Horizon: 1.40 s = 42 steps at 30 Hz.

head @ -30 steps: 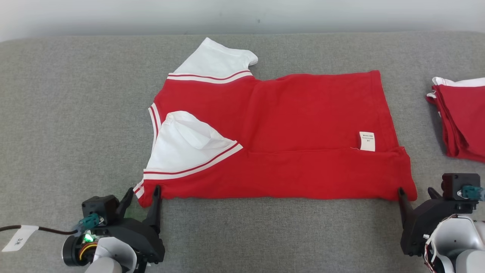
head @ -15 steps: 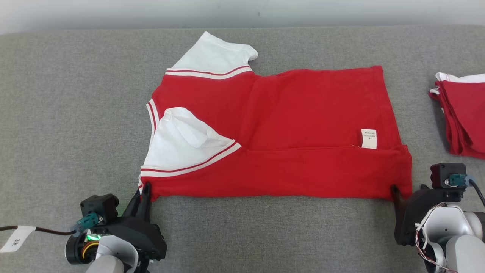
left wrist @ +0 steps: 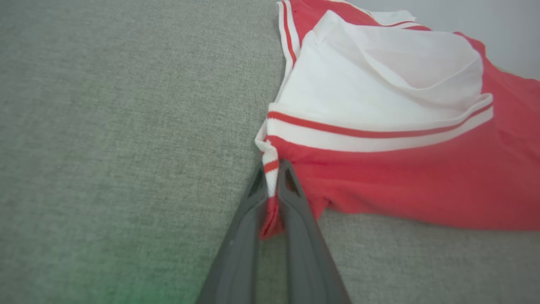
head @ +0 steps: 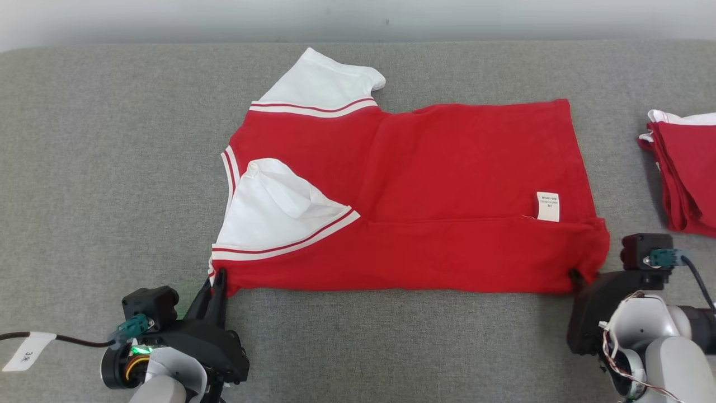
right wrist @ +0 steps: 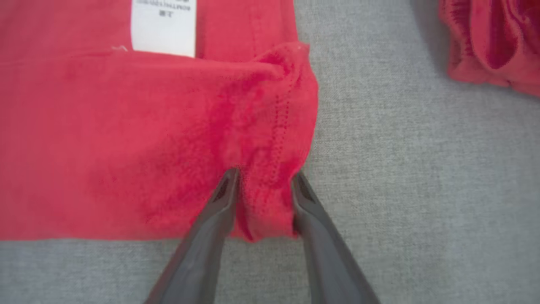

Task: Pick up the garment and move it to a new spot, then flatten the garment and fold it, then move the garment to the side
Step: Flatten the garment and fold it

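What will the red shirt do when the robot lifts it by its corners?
Probably sag in the middle: the red shirt is soft cloth, and it puckers where the left end effector pinches its corner. It likely weighs little, being thin fabric lying flat. The folded white sleeve may flop open.

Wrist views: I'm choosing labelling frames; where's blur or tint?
Left wrist view: red and white knit shirt fairly sharp, left gripper's dark fingers soft, green cast low on the grey fabric surface. Right wrist view: shirt and white label blurred, print barely legible.
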### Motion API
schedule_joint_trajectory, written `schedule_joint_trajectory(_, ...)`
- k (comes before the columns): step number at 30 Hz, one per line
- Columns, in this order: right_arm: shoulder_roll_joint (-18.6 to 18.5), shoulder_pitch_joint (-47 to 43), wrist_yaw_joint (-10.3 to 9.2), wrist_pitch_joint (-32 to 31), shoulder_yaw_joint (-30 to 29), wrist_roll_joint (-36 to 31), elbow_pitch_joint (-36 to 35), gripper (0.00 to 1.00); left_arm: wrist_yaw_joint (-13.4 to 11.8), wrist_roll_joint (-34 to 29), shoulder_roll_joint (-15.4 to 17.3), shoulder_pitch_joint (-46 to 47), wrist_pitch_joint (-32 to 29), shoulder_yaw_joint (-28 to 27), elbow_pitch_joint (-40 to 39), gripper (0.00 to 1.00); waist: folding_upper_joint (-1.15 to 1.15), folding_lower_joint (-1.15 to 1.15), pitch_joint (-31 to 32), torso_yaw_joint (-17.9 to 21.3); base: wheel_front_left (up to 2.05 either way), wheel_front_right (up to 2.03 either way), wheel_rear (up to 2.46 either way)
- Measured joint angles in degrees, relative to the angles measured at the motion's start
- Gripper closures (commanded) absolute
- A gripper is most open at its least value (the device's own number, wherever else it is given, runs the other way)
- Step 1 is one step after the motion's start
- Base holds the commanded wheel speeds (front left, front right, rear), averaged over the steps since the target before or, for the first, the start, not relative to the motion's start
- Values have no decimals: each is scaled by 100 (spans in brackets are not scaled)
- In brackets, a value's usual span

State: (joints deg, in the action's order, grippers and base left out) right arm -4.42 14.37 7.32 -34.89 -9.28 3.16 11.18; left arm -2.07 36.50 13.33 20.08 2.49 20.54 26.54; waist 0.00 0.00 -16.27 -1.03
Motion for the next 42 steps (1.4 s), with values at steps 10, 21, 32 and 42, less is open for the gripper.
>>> schedule_joint_trajectory(10, 35, -139, 15, 135, -167, 196, -70, 100, 258, 431, -49, -172, 35, -96, -8, 100, 1, 1, 226, 22, 0, 0, 0)
schedule_joint_trajectory(21, 97, -932, 15, -165, -516, 747, -1018, 100, 248, 762, 115, -973, -191, -209, -881, 100, 1, 0, 560, -34, 0, 0, 0)
schedule_joint_trajectory(32, 155, -1841, 15, -907, -699, 1000, -1906, 100, -318, 1000, 310, -2161, -643, -289, -2260, 100, 0, 0, 622, -55, 0, 0, 0)
schedule_joint_trajectory(42, 155, -2403, 15, -1068, -754, 1319, -2095, 100, -732, 998, 561, -2845, -922, -335, -2944, 100, 0, 0, 694, -119, 0, 0, 0)
